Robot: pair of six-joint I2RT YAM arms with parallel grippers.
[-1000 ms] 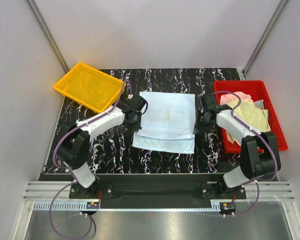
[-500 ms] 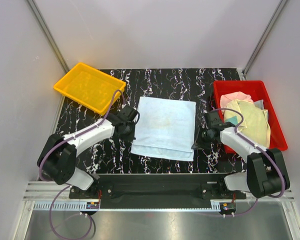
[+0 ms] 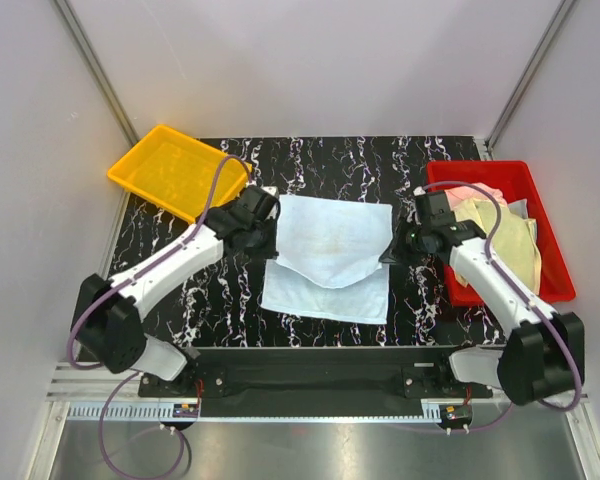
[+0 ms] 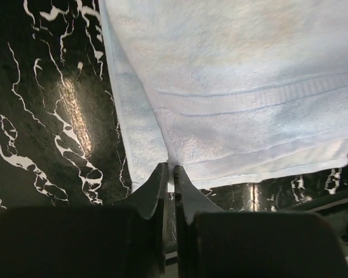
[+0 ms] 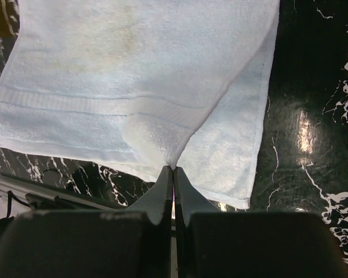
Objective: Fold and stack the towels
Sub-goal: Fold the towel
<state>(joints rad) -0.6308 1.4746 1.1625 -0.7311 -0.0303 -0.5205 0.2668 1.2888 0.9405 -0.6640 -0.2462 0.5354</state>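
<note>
A light blue towel (image 3: 325, 262) lies folded on the black marble table (image 3: 180, 300) between the arms. My left gripper (image 3: 269, 223) is shut on the towel's left edge, seen pinched in the left wrist view (image 4: 170, 166). My right gripper (image 3: 389, 254) is shut on the towel's right edge, seen pinched in the right wrist view (image 5: 173, 168). Both hold the upper layer raised, so it sags in a V in the middle over the lower layer (image 5: 232, 156), which rests flat. More towels, pale yellow (image 3: 507, 238) and pink (image 3: 470, 192), lie in the red bin (image 3: 480, 167).
A yellow tray (image 3: 175, 172) stands tilted at the back left corner. The red bin sits along the table's right edge, close beside my right arm. White walls enclose the table on three sides.
Both grippers came toward the near side of the towel, then moved back and up with its side edges pinched. The upper layer now hangs sagging between them.
</note>
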